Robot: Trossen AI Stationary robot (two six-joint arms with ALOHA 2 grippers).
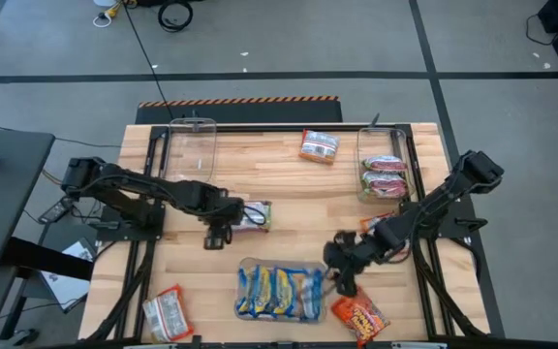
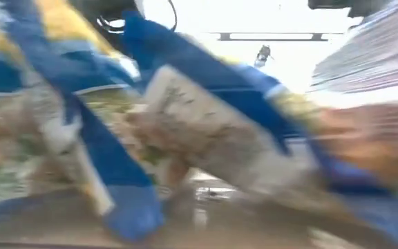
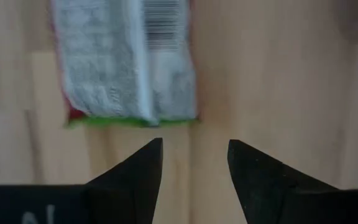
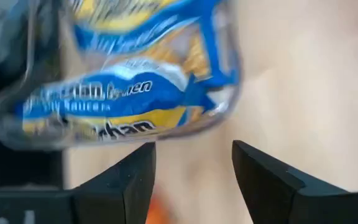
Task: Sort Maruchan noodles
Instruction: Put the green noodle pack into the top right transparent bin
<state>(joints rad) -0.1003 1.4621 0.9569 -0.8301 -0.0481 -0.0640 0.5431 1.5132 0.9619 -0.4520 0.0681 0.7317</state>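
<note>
Sorting by colour looks well under way, judging from the layout: blue-and-yellow packets fill the clear bin at the table's near middle, and pink/green packets sit stacked in the bin at far right. The bin at far left looks empty, probably kept for the orange-red kind.

The left gripper hovers mid-table just beside a green-edged packet lying back-side up; in the left wrist view its fingers are spread, holding nothing, with the packet's silvery back and a barcode just ahead. Likely lining up a pick.

The right gripper sits at the right end of the blue bin, fingers apart and empty, the bin's corner right in front. "Maruchan" can be partly read on a blue packet there.

Loose packets left: one orange-red at far middle, one at the near-left corner, one at near right, another partly hidden under the right arm. Print on these is too small to read. The low view is blocked by blue packets close up.
</note>
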